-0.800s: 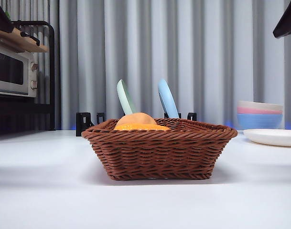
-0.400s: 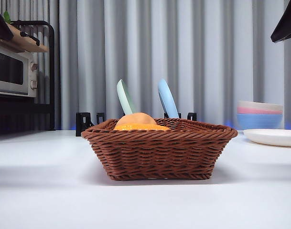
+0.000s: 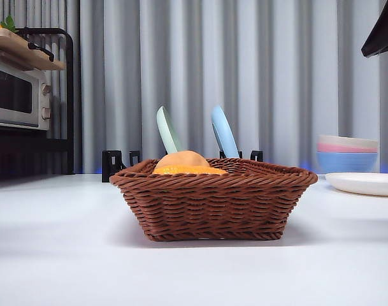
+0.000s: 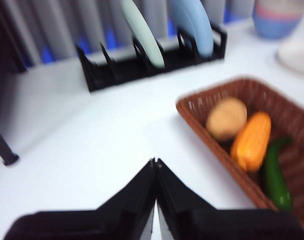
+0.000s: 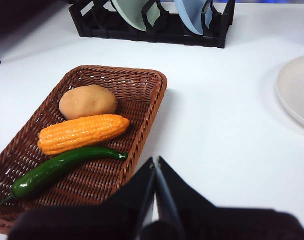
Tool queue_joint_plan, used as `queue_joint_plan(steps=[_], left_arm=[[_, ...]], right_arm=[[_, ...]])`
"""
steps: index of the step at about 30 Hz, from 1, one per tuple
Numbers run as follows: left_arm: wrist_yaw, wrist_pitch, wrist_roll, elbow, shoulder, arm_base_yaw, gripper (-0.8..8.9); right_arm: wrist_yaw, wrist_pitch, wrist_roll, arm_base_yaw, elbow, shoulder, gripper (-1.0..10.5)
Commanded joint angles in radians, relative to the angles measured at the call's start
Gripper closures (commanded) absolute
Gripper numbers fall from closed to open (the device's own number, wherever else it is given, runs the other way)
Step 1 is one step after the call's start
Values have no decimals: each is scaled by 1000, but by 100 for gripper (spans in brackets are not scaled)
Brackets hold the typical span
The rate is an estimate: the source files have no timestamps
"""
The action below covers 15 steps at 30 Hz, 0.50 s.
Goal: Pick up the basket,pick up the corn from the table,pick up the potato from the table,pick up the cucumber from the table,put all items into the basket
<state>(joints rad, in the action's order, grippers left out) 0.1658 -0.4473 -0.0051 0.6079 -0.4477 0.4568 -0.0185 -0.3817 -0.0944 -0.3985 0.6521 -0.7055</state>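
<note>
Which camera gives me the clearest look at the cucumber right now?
The right wrist view: the whole cucumber lies sharp in the basket, beside the corn. The left wrist view shows the cucumber blurred, lying beside the corn. In the front view the basket's wall hides it completely.

Mock kitchen: toaster oven (image 3: 15, 95), plate rack (image 5: 152, 22), stacked bowls (image 3: 346, 153).
</note>
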Motion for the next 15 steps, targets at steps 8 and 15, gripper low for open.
queue_joint_plan(steps=[8,15], left_arm=[[-40,151,35,-322,338,-303,814],[-166,278,31,-560,446,-406,814]], right_arm=[[-1,5,-13,-1,-3,0,945],[-1,5,-13,-1,-3,1,945]])
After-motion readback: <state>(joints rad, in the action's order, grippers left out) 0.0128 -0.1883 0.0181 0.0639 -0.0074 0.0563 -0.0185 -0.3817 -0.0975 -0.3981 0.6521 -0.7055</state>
